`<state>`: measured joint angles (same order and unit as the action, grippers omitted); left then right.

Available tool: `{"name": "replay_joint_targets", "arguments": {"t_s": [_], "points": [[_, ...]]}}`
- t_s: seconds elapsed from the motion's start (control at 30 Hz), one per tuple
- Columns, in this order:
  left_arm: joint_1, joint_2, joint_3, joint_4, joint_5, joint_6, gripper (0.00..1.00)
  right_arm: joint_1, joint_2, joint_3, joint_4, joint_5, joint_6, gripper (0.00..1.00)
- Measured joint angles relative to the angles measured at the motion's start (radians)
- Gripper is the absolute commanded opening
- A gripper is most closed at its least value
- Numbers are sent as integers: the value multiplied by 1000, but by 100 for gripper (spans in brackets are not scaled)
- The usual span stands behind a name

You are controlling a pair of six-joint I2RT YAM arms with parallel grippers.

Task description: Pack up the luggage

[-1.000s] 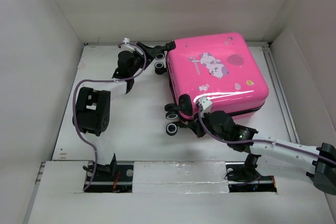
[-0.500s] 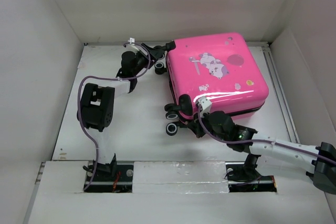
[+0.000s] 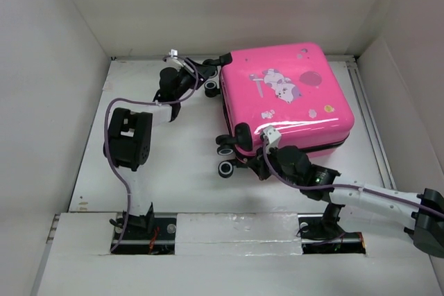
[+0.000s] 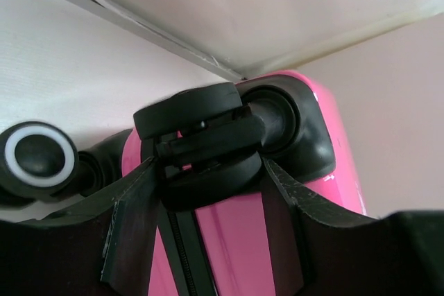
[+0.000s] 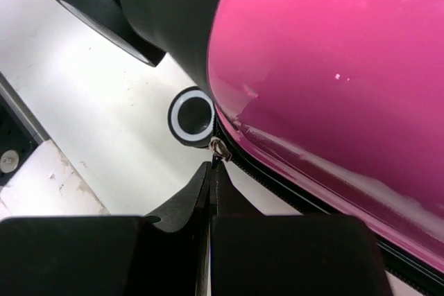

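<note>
The luggage (image 3: 291, 95) is a hot-pink hard-shell suitcase lying flat and closed, sticker side up, at the back right. My left gripper (image 3: 218, 62) is at its far left corner. In the left wrist view my left gripper (image 4: 208, 171) has its jaws on either side of a black double wheel (image 4: 198, 112) and pressed against it, with the pink shell (image 4: 236, 240) behind. My right gripper (image 3: 266, 163) is at the near left corner. In the right wrist view my right gripper (image 5: 211, 168) is shut on the small metal zipper pull (image 5: 218, 150) at the black zip line under the shell (image 5: 333, 46).
Black wheels with white rings stick out on the suitcase's left side (image 3: 225, 168), (image 3: 210, 86). One shows in the left wrist view (image 4: 39, 159) and one in the right wrist view (image 5: 192, 116). White walls close the table on the left, back and right.
My left arm has shifted a little to the right, toward the suitcase corner. The suitcase's near left wheels and my right gripper have moved slightly left.
</note>
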<state>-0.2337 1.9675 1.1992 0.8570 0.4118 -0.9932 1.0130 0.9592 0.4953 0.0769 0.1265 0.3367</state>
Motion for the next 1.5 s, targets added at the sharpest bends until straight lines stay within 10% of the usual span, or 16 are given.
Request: {"name": "replay_joint_targets", "arguments": {"t_s": [0.5,0.73,1.0,1.2,1.5], "points": [[-21,-690,-867,231,-200,1,0,-394,107,227,-48,-492,-57,0],[-89,-1036,-936,47,-299,65,0,-531,99,309,86,-504,-72,0],[-90,-761,-647,-69,-260,134,78,-374,-82,11,22,-426,-24,8],[-94,-653,-641,-138,-153,176,82,-368,-367,13,-130,-239,-13,55],[-146,-639,-654,-108,-132,221,62,-388,-410,16,-346,220,99,68]]}}
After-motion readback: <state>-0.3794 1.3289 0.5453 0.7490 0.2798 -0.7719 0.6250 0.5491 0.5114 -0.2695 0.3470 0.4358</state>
